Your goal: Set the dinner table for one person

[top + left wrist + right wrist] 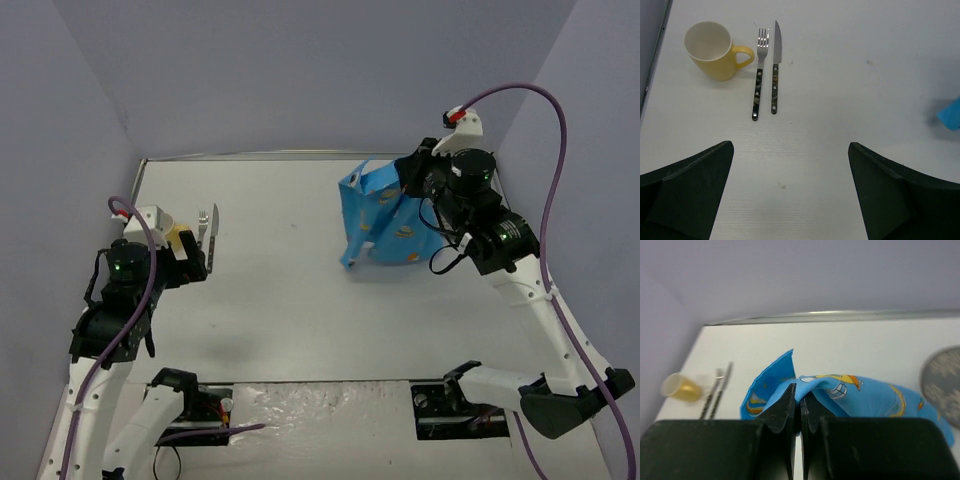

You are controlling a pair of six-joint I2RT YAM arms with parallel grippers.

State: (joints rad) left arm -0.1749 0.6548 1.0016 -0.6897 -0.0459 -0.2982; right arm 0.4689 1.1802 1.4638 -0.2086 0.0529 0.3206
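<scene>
Above the white dinner table, a blue cartoon-print placemat hangs in the air from my right gripper. My right gripper is shut on a fold of the placemat, pinching its raised edge. At the far left stand a yellow mug, a fork and a knife, lying side by side. My left gripper hangs open over bare tabletop just short of them, with nothing between its fingers. A corner of the placemat shows at the right edge of the left wrist view.
A grey patterned plate lies to the right of the placemat, partly cut off. Purple walls close in the table on three sides, with a metal rim along the far edge. The arm bases sit at the near edge.
</scene>
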